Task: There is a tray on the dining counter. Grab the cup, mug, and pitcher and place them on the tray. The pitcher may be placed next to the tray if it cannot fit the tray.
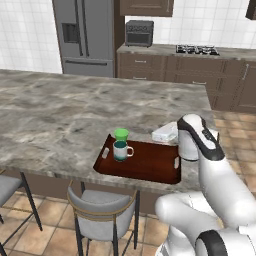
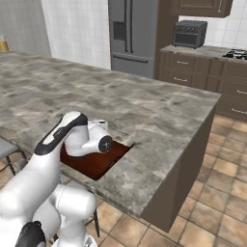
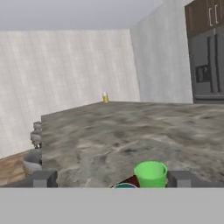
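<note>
The tool hangs wide open and empty, near the cup and mug standing on the tray.

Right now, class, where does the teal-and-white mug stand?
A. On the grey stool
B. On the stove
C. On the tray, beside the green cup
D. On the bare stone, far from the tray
C: in the left base view the mug stands inside the tray, just in front of the cup.
</note>
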